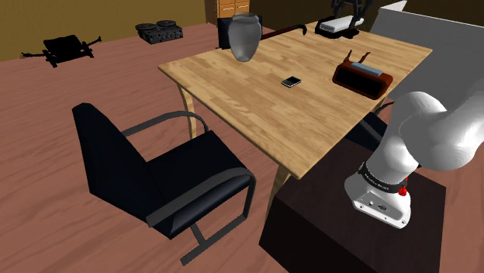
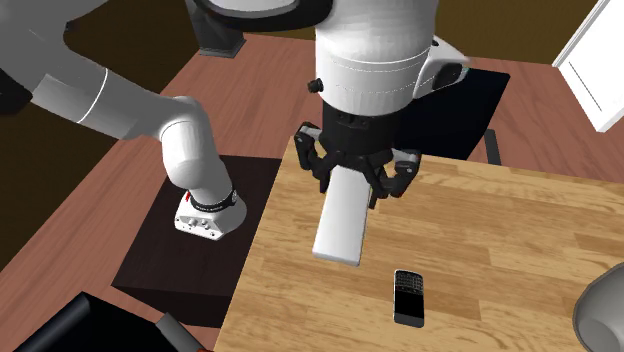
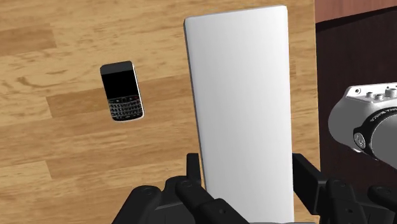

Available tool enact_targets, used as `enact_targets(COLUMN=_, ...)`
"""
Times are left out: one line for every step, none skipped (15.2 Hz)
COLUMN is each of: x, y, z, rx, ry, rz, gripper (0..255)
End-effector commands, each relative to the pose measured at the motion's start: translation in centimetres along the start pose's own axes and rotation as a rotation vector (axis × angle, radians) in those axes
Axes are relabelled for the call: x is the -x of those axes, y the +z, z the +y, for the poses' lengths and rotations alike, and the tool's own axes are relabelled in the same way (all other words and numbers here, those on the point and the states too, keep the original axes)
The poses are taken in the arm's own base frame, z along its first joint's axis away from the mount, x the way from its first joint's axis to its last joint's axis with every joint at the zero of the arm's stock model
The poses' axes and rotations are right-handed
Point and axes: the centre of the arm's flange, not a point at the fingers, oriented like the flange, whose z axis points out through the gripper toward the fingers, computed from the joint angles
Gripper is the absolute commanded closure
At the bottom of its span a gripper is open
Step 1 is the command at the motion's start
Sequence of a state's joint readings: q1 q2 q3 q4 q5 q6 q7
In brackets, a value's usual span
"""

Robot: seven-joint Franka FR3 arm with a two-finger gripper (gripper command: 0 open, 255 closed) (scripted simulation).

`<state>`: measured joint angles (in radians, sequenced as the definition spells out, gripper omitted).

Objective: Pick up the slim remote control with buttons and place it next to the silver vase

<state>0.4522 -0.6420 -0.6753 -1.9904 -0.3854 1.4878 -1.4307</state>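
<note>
Wrist view: pincer [image 3: 248, 168] is clamped on the remote [image 3: 242, 108], one black finger on each long edge near the end. It is drawn as a plain white slab with no buttons visible, and it is judged to be the remote by its slim shape. The slab sticks out ahead of the fingers over the counter [image 3: 63, 159], near the edge by the stand [image 3: 331, 63]. The black phone [image 3: 122, 91] with a keypad lies flat on the counter just beside it, apart and untouched.

Second exterior view: pincer [image 2: 355, 185] points down and the remote [image 2: 340, 225] hangs from it with its far end high above the counter [image 2: 500, 230]. It looks lifted. The end grip leaves the remote's length free, probably so it can be laid flat. The phone [image 2: 408, 296] lies toward the vase [image 2: 600, 310].

Shoulder view: vase [image 1: 244, 35] stands partway along the counter's [image 1: 256, 101] far edge, well apart from the phone [image 1: 291, 81]. Pick looks done; the carry across to the vase is left.
</note>
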Motion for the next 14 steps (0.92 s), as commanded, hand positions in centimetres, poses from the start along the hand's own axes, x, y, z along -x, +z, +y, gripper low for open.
enact_targets(x=-1.0, y=-0.3, z=2.8, rx=0.003, ry=0.0, rz=-0.002, gripper=255)
enact_targets(x=-1.6, y=-0.3, z=4.0, rx=0.003, ry=0.0, rz=-0.002, gripper=255)
enact_targets(x=-2.2, y=-0.3, z=5.1, rx=0.003, ry=0.0, rz=-0.002, gripper=255)
enact_targets(x=-2.8, y=-0.3, z=6.3, rx=0.003, ry=0.0, rz=-0.002, gripper=255)
enact_targets(x=-3.4, y=-0.3, z=7.5, rx=0.003, ry=0.0, rz=-0.002, gripper=255)
enact_targets(x=-4.0, y=-0.2, z=8.6, rx=0.003, ry=0.0, rz=-0.002, gripper=255)
enact_targets(x=-4.7, y=-0.2, z=9.8, rx=0.003, ry=0.0, rz=-0.002, gripper=255)
enact_targets(x=-5.3, y=-0.2, z=11.0, rx=0.003, ry=0.0, rz=-0.002, gripper=255)
enact_targets(x=-5.9, y=-0.2, z=12.2, rx=0.003, ry=0.0, rz=-0.002, gripper=255)
enact_targets(x=-6.5, y=-0.2, z=13.3, rx=0.003, ry=0.0, rz=-0.002, gripper=255)
enact_targets(x=-7.1, y=-0.2, z=14.5, rx=0.003, ry=0.0, rz=-0.002, gripper=255)
enact_targets(x=-7.7, y=-0.1, z=15.7, rx=0.003, ry=0.0, rz=-0.002, gripper=255)
enact_targets(x=-8.3, y=-0.1, z=16.9, rx=0.003, ry=0.0, rz=-0.002, gripper=255)
enact_targets(x=-8.9, y=-0.1, z=18.0, rx=0.003, ry=0.0, rz=-0.002, gripper=255)
